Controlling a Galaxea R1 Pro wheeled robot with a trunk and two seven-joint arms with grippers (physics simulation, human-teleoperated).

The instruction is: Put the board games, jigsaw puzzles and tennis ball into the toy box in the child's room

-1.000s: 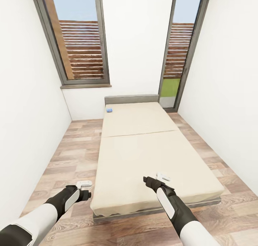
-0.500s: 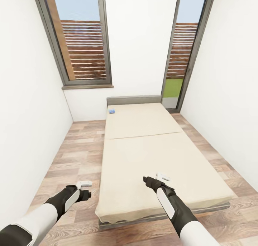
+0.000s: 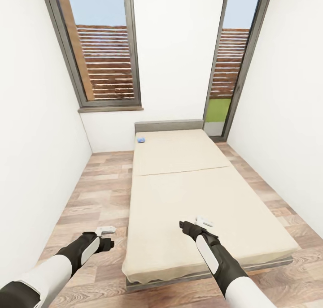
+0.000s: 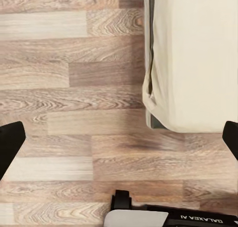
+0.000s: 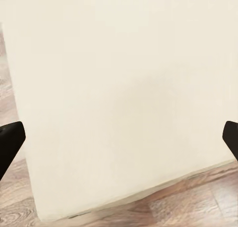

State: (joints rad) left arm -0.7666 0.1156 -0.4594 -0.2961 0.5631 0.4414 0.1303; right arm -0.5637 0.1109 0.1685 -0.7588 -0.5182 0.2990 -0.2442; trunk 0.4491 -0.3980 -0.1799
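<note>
The bed (image 3: 188, 182), a plain beige mattress with a low grey headboard, runs away from me in the head view. A small blue board game (image 3: 141, 140) lies on it at the far left corner, by the headboard. My left gripper (image 3: 109, 237) hangs open over the wooden floor, left of the bed's near corner (image 4: 163, 108). My right gripper (image 3: 194, 223) is open and empty above the mattress near the foot of the bed (image 5: 124, 88). The table, toy box, jigsaw puzzles and tennis ball are out of view.
White walls close in on both sides. A window (image 3: 105, 52) sits in the far wall at the left and a tall glass door (image 3: 226, 75) at the right. Strips of wooden floor (image 3: 98, 196) run along both sides of the bed.
The whole picture has shifted, so the camera has moved: the bed now sits a little more to the right and its foot lower. Both arms keep the same pose.
</note>
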